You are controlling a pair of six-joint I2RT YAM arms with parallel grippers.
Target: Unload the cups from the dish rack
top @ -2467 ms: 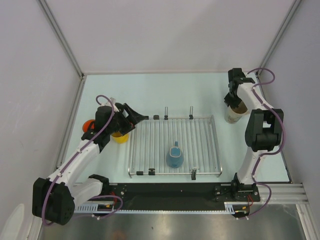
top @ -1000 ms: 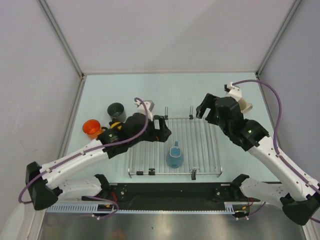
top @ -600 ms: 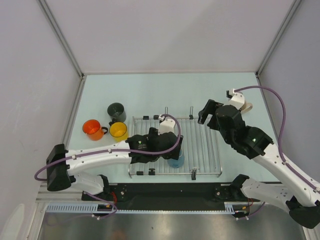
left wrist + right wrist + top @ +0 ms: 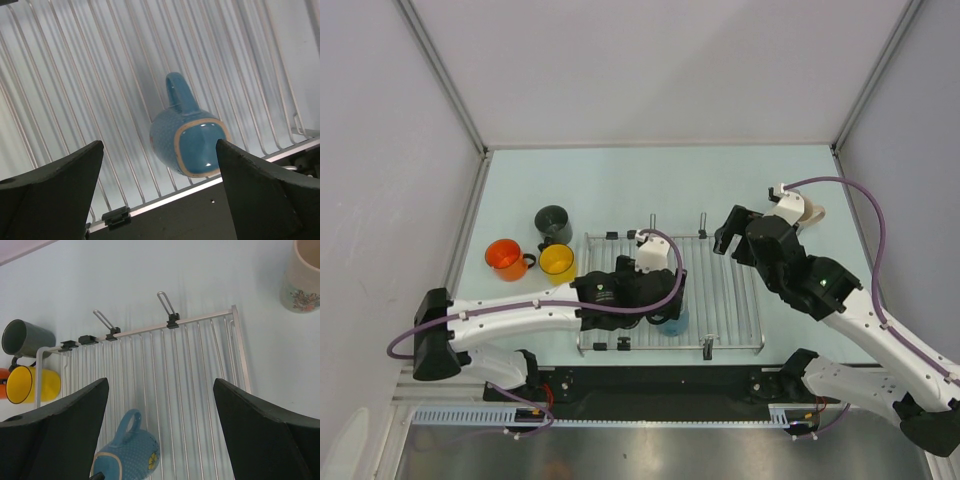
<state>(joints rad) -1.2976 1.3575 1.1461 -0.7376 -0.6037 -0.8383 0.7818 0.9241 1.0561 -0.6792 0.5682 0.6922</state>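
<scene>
A blue cup (image 4: pixel 192 135) lies on its side near the front edge of the dish rack (image 4: pixel 724 290), handle pointing to the back. My left gripper (image 4: pixel 160 145) hangs open just above it, one finger on each side, not touching; from above, the left gripper (image 4: pixel 669 300) hides most of the blue cup (image 4: pixel 673 321). My right gripper (image 4: pixel 729 229) is open and empty over the rack's back right corner, and it sees the blue cup (image 4: pixel 127 450) below. Orange (image 4: pixel 504 257), yellow (image 4: pixel 558 261) and dark grey-green (image 4: pixel 553 221) cups stand on the table left of the rack.
A cream cup (image 4: pixel 305 275) stands on the table beyond the rack's right back corner, partly behind my right arm in the top view. Two upright wire posts (image 4: pixel 167 307) rise from the rack's back edge. The black base rail (image 4: pixel 660 382) runs along the near edge.
My left arm swung from the rack's back left corner to right above the blue cup and stayed open. The right gripper opened and moved up to hang over the rack's back right corner.
</scene>
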